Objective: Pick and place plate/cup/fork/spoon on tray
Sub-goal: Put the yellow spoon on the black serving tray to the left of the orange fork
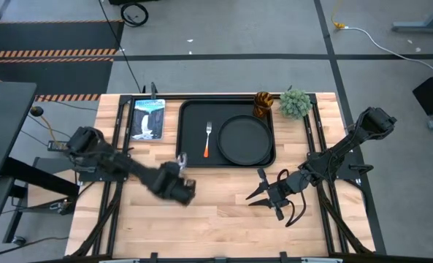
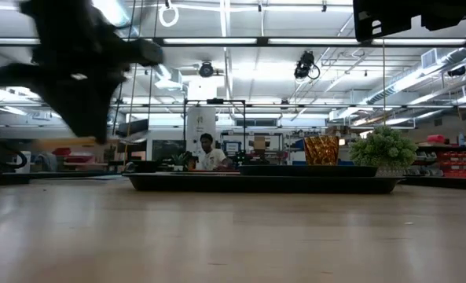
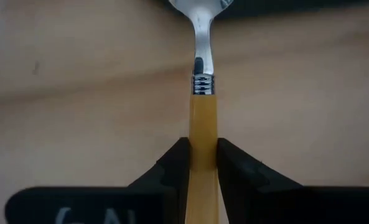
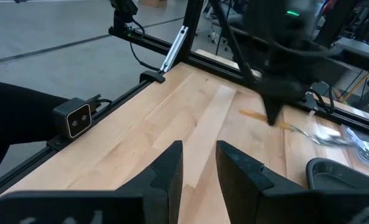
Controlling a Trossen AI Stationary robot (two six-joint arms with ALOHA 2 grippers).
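The black tray (image 1: 190, 124) lies at the table's far middle. The round black plate (image 1: 244, 139) and the orange-handled fork (image 1: 207, 139) lie flat in it. The amber cup (image 1: 263, 104) stands upright at the tray's far right corner; it also shows in the low view (image 2: 321, 149). My left gripper (image 1: 179, 183) hovers near the tray's near left corner, shut on the yellow-handled spoon (image 3: 203, 74). My right gripper (image 1: 258, 190) is open and empty above the table, nearer than the plate. My left gripper pinches the spoon's yellow handle (image 3: 203, 146) between its two fingers, on the handle's two sides, about midway along it. The fingers come from above. The spoon is lifted clear of the table, about level, its silver bowl (image 4: 324, 135) toward the tray.
A blue-white picture card (image 1: 147, 118) lies left of the tray. A small green plant (image 1: 295, 102) stands right of the cup. Black rails run along the table's left and right sides. Bare wood lies between the tray and the near edge. A person shows far off in the room (image 2: 209, 153).
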